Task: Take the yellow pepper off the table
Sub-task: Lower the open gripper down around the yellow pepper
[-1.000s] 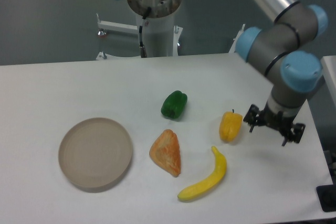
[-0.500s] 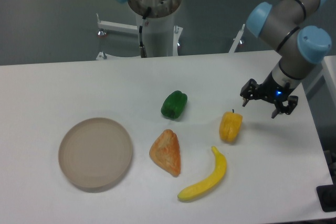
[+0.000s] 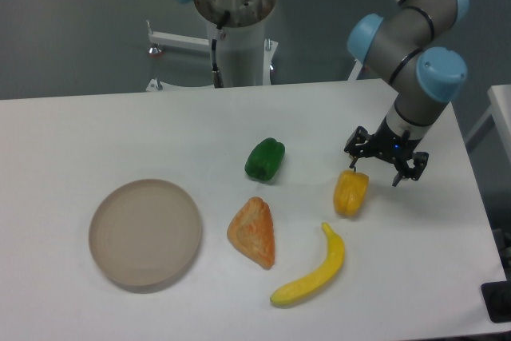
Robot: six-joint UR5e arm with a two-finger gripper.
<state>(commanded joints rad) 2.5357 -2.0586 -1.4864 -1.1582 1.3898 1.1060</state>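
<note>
Even, diffuse overhead light; white tabletop [image 3: 120, 129] bright but not blown out. Shadows faint and soft, tucked close under objects. Dark grey backdrop. Overall slightly soft, low-res focus; mild gloss on the banana [image 3: 311, 275].

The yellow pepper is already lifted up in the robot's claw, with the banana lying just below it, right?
Not quite. The yellow pepper isn't lifted: the camera view shows it resting on the table. The gripper hangs open just above and to its right, holding nothing. The banana does lie just below the pepper.
</note>
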